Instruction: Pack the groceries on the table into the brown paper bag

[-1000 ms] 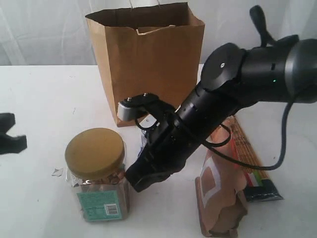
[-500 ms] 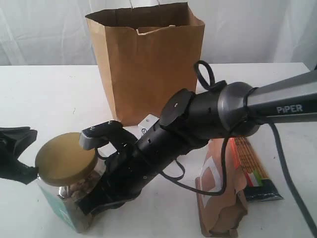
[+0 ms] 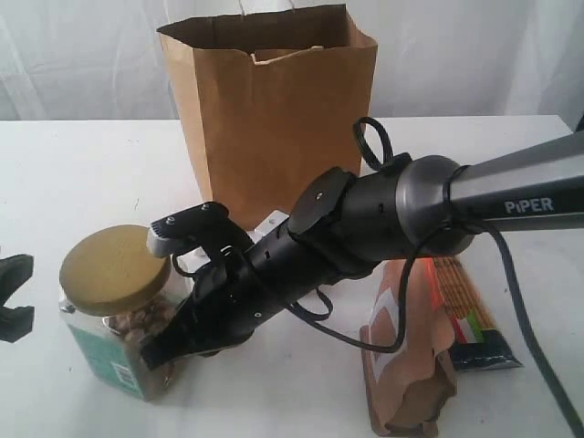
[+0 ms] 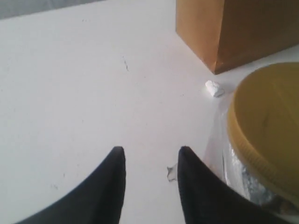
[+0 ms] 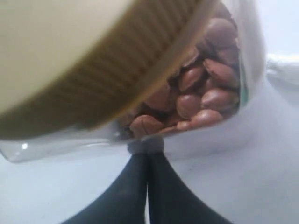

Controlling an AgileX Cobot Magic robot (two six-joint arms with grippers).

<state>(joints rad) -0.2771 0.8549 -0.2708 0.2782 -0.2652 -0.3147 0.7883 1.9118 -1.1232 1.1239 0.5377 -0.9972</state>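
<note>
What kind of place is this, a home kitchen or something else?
Probably a robot test setup, not a kitchen: a white tabletop, a white draped backdrop, and a black robot arm by a brown paper bag.

You see the right gripper (image 5: 147, 151) with its two dark fingers pressed together, nothing between them, their tips touching the tan-lidded clear jar (image 5: 219, 70) just under its ribbed lid (image 5: 70, 60). Brown, rounded nut-like pieces (image 5: 201, 98) fill the jar close to the camera. The white table (image 5: 243, 182) lies behind.
</note>
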